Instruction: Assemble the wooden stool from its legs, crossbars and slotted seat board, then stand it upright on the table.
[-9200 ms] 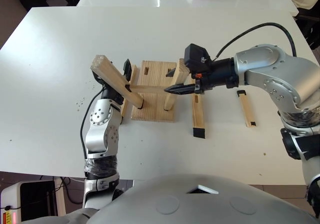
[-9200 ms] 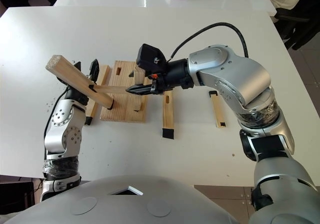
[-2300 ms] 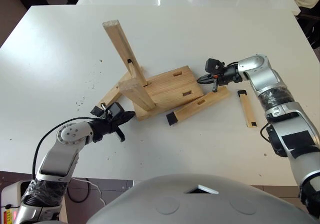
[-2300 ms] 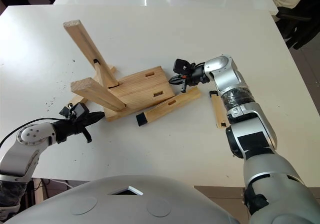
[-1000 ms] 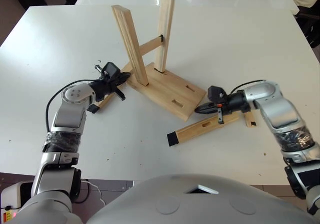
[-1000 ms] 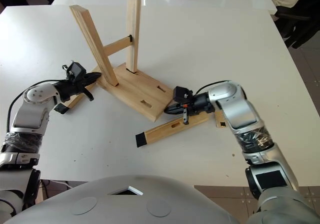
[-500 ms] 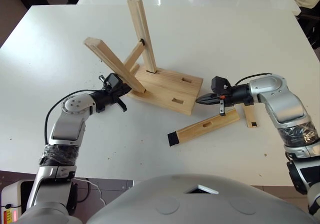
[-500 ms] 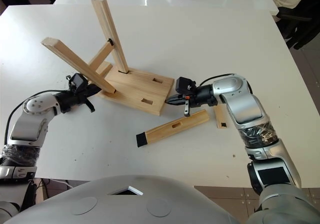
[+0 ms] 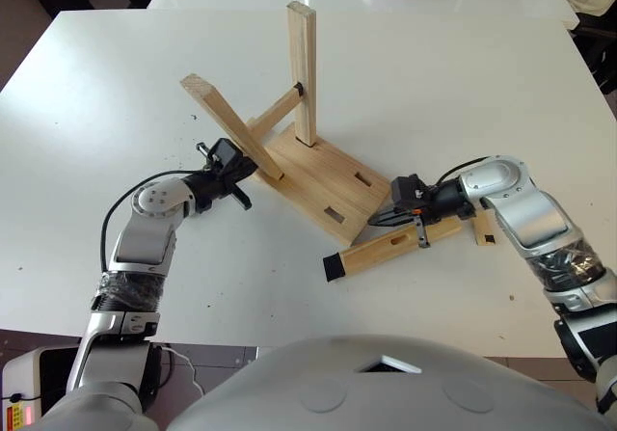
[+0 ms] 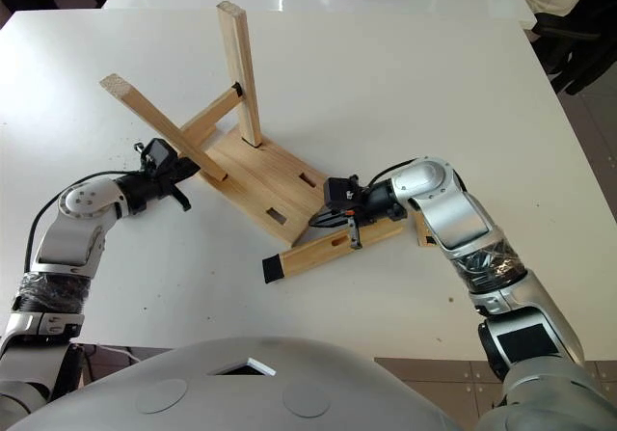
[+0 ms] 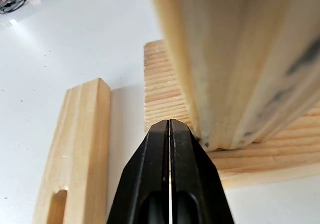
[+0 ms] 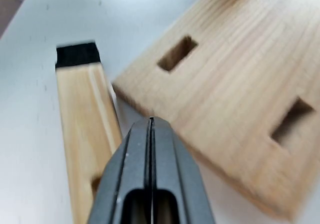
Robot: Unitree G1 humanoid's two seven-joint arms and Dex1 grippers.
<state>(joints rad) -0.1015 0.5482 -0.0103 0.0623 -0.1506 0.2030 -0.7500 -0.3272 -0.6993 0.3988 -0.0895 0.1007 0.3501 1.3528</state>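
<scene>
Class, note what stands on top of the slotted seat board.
Two pale wooden legs, one upright, one tilted, joined by a wooden crossbar. Slots beneath them are covered.

Holds the silver left arm (image 9: 137, 246) bent at the elbow, forearm angled forward and inward, black two-finger left gripper (image 9: 247, 168) pressed closed. Holds the silver right arm (image 9: 516, 200) folded inward, elbow out to the side, black two-finger right gripper (image 9: 374, 221) likewise closed, tips low.
</scene>
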